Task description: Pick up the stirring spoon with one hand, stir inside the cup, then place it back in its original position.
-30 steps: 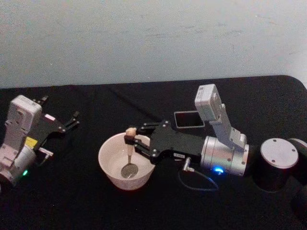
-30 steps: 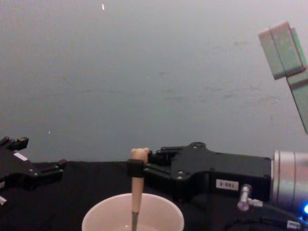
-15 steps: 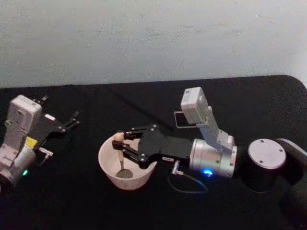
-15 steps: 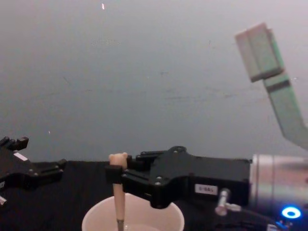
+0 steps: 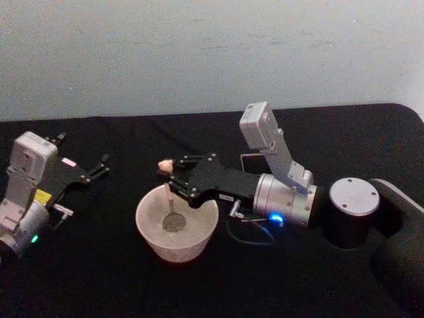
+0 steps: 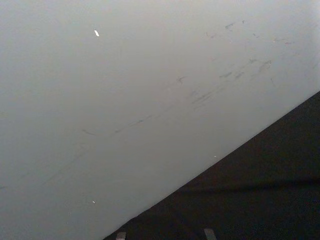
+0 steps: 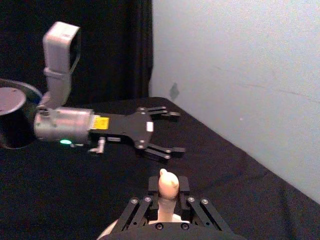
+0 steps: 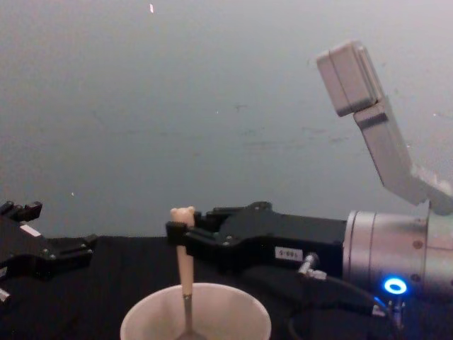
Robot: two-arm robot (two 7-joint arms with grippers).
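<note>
Black table [image 5: 99, 278]; L gripper [image 5: 83, 154] parked at its left, jaws apart; R gripper [image 5: 173, 177] over cup [image 5: 175, 248] at ctr, jaws clamped on stirring spoon [image 8: 185, 263] below bear head; bowl down inside cup.

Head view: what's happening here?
The right claw grips the spoon by its handle, just below the bear head, with the bowl down inside the cup. It looks mid-stir. The left claw sits open and idle off to the left.
</note>
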